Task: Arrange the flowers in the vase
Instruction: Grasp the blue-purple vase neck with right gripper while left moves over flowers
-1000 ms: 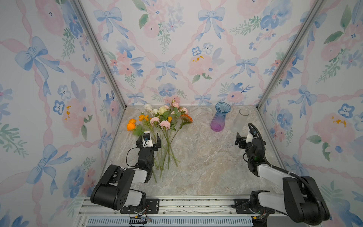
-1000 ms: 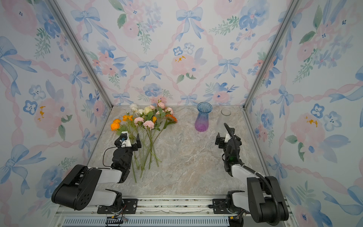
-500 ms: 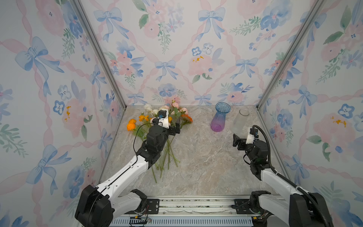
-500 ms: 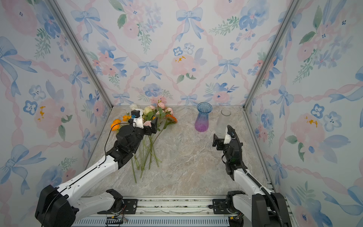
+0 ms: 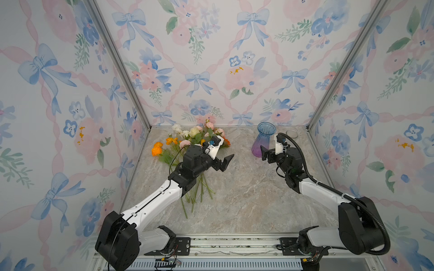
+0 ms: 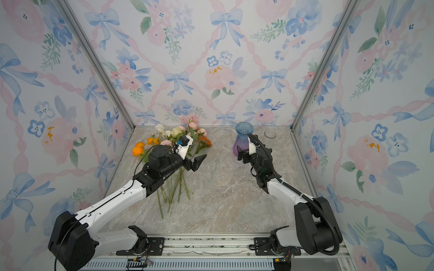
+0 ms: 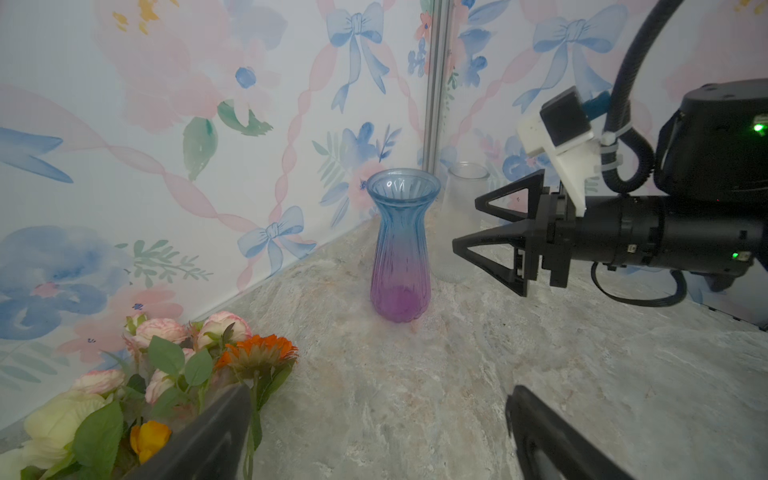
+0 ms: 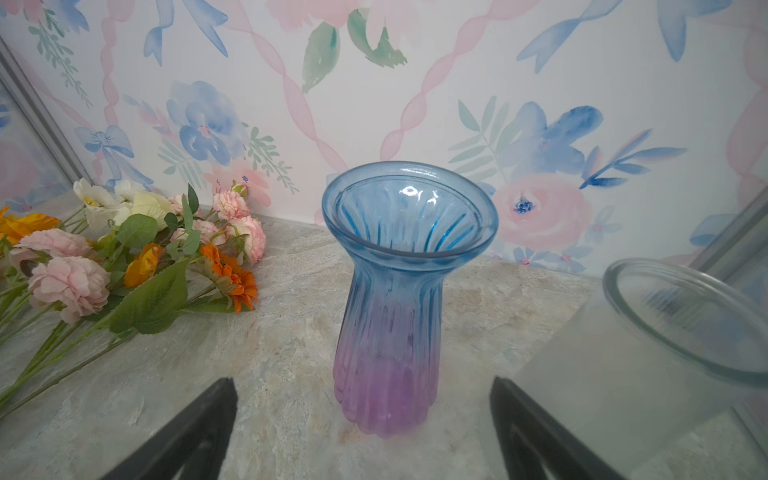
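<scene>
The flowers (image 5: pixel 187 143) lie in a loose bunch on the bench (image 5: pixel 246 199), at the back left. Their pink, orange, white and cream heads point toward the back wall (image 5: pixel 211 70) and their green stems fan out toward the front. None of them is in the vase (image 5: pixel 263 140).

The vase stands upright and empty at the back right of the bench, well apart from the bunch. It is ribbed glass, blue at the flared mouth and purple at the base. A clear glass jar (image 5: pixel 292 134) stands just beside it, nearer the back right corner.

The left arm reaches over the stems. The left hand (image 5: pixel 226 163) hangs above the bench just to the right of the flower heads, aimed toward the vase. Its fingers are spread wide and nothing is between them.

The right hand (image 7: pixel 467 224) is near the upper part of the vase, on the jar's side, with its fingers pointing at the vase. They are spread wide too, and hold nothing. The left wrist view shows a clear gap between the fingertips and the glass. In the right wrist view the vase stands ahead of the two fingers, in line with the space between them.
</scene>
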{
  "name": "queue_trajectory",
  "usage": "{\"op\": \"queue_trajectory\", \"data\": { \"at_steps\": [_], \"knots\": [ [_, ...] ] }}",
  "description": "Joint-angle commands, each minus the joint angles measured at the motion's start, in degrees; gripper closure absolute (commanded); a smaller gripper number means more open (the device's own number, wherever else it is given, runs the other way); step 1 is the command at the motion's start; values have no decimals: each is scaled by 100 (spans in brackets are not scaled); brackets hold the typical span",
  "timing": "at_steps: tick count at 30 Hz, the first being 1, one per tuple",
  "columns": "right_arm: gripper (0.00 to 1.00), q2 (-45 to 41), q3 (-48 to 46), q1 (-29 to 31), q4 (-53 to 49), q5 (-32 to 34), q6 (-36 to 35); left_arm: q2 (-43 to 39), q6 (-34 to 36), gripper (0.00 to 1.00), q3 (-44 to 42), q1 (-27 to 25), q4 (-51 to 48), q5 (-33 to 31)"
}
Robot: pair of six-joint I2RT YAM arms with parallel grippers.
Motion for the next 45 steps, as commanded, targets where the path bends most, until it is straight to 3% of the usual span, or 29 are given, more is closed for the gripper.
{"op": "queue_trajectory", "data": {
  "at_steps": [1, 19, 39, 45],
  "knots": [
    [3, 485, 214, -1, 319, 325, -81, -226, 81, 2, -40, -25, 277, -122],
    [3, 2280, 962, -253, 1636, 281, 255, -145, -20, 2, -15, -31, 299, 244],
    [0, 2961, 1633, -273, 2165, 150, 263, -193, 45, 2, -36, -31, 302, 377],
    [9, 3035, 1629, -282, 2322, 95, 276, -204, 79, 2, -59, -27, 301, 396]
  ]
}}
